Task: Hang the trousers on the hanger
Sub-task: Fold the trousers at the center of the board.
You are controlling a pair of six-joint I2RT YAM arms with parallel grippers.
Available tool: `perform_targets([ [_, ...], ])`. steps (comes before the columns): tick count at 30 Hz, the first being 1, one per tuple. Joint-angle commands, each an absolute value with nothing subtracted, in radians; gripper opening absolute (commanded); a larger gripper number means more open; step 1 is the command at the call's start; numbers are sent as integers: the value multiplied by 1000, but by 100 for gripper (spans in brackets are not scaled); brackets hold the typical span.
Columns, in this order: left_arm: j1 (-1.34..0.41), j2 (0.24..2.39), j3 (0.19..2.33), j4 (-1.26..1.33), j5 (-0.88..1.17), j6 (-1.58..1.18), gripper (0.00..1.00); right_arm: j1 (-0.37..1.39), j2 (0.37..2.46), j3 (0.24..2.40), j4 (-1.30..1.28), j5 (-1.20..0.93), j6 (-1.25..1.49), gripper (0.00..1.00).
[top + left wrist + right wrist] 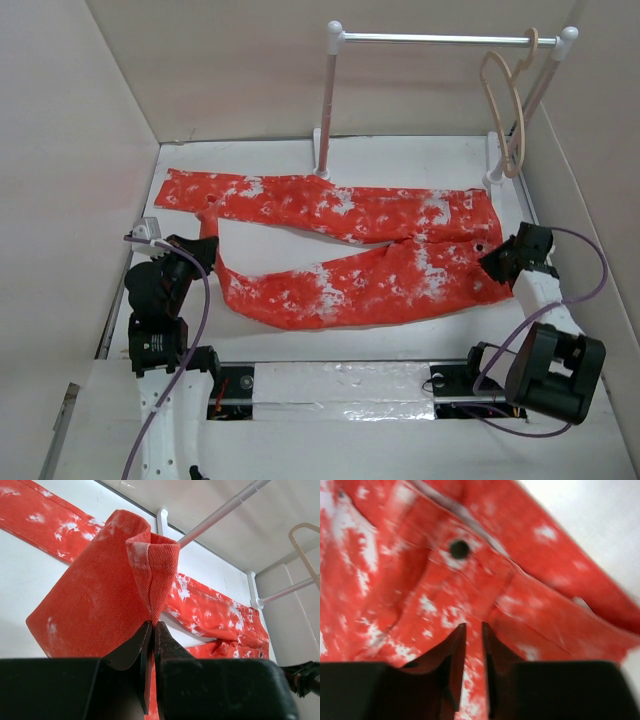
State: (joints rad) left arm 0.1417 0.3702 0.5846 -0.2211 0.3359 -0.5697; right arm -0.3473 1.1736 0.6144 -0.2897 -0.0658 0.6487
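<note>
With the left gripper [151,626] clamped on a raised hem fold of the trousers [350,215] and the right gripper [473,626] nearly closed at their waist end, hold unclear, the right should first make sure it has the waist edge while the left holds still, before any lift toward the hanger [514,170] well beyond the right gripper.

The left arm [158,300] is black and blocky, while the right arm [540,297] has a white link above a boxy black joint. A thin purple cable [206,295] loops along each, and the left gripper [152,626] and right gripper [473,626] end in dark wedge-shaped fingers [447,660].
</note>
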Motion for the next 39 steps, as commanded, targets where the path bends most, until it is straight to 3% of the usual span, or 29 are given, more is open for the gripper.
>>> perform_targets([
  [1, 126, 362, 604, -178, 321, -575, 0, -382, 1056, 531, -348, -5, 695, 28],
  [3, 126, 367, 615, -184, 311, -575, 0, -393, 944, 497, -382, -5, 788, 46],
  [9, 95, 371, 640, -209, 267, -578, 0, -402, 775, 466, -544, 178, 991, 62],
  [17, 63, 387, 713, -250, 167, -566, 0, -315, 919, 508, -654, 239, 1184, 64],
  [21, 54, 402, 781, -273, 108, -561, 0, -292, 1014, 462, -578, 181, 1213, 55],
  [26, 54, 423, 847, -301, 32, -555, 0, -245, 1020, 506, -623, 288, 1246, 45],
  [31, 54, 419, 870, -310, 9, -558, 0, -285, 973, 534, -638, 311, 1200, 50],
  [35, 54, 404, 862, -314, 9, -557, 0, -301, 992, 526, -637, 272, 1178, 61],
  [39, 54, 397, 836, -302, -26, -555, 0, -288, 1032, 528, -629, 264, 1177, 58],
])
